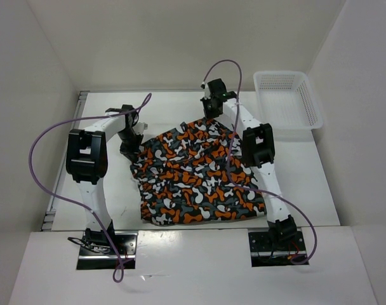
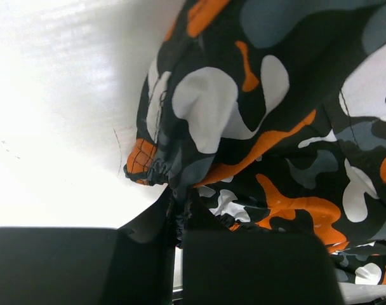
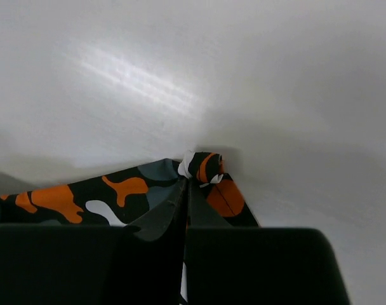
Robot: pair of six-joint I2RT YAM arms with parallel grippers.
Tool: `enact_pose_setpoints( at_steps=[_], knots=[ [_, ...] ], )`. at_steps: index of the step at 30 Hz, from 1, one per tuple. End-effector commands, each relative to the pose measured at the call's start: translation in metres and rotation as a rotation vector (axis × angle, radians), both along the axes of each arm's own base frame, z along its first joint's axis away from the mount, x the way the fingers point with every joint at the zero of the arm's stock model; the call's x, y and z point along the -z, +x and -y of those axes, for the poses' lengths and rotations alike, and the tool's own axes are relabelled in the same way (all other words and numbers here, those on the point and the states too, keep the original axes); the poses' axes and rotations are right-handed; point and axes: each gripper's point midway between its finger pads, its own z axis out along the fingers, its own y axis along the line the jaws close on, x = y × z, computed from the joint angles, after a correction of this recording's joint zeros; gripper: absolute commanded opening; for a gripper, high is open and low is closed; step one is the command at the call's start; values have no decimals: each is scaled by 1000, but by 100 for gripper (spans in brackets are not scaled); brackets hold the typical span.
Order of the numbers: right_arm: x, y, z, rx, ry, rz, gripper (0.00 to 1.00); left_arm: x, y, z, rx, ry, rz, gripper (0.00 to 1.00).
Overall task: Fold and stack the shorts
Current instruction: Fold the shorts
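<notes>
Holding the shorts, spread open just left of the basket, with left gripper clenched on the corner away from the basket and right gripper clenched on the nearer corner, apparently only starting the first fold, stacking not yet done.

Shorts lie on the table's middle, basket at its far-right corner.

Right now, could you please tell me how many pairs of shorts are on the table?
1: the shorts lie spread at the centre of the top view, their far corners pinched by the left jaws and the right jaws. Another could be hidden beneath them.
</notes>
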Motion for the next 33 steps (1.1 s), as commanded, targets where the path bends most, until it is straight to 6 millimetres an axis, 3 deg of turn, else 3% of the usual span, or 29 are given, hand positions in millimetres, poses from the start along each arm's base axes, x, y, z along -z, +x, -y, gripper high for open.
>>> enact_pose_setpoints(
  at_steps=[1,2,6,9,10,11,12,14,16,17,18,20,21,22,24,27,31,33],
  knots=[
    [20,-71,24,-7,-57,-262,0,-16,-7,-3,-7,-9,20,0],
    [10,-87,27,-19,-60,-284,0,-16,-10,-4,-7,-8,17,0],
    [-18,-114,38,-36,-74,-294,0,-24,-12,-5,-7,-1,45,0],
    [-51,-119,42,-41,-72,-236,0,-24,-11,-7,-8,7,55,0],
    [-56,-122,42,-47,-62,-234,6,-24,-11,-7,-8,7,55,0],
    [-65,-117,37,-38,-33,-205,41,-24,-11,-8,-8,16,56,0],
    [-71,-113,35,-27,-18,-183,56,-24,-9,-8,-9,16,67,0],
    [-76,-96,29,15,16,-136,70,-21,-9,-10,-9,26,58,0],
    [-64,-84,25,48,28,-138,75,-20,-7,-6,2,25,60,0],
    [-67,-72,28,79,10,-107,76,-20,-5,-2,12,25,61,0],
    [-46,-64,30,109,-14,-118,78,-20,-5,-2,12,25,61,0],
    [-45,-41,37,183,-47,-65,78,-22,-1,-2,12,24,72,0],
    [-27,-33,41,213,-73,-68,78,-19,-2,-2,12,25,63,0],
    [-31,-25,38,236,-83,-36,79,-19,-2,-2,12,25,63,0],
    [-22,-17,55,299,-161,-5,79,-19,-2,-2,12,25,63,0],
    [-4,-29,61,302,-198,-53,79,-14,-8,-4,12,36,42,0],
    [4,-49,74,293,-254,-92,78,-11,-9,-4,12,36,33,0],
    [4,-49,74,275,-265,-89,76,-10,-7,-2,13,27,31,0]
  ],
)
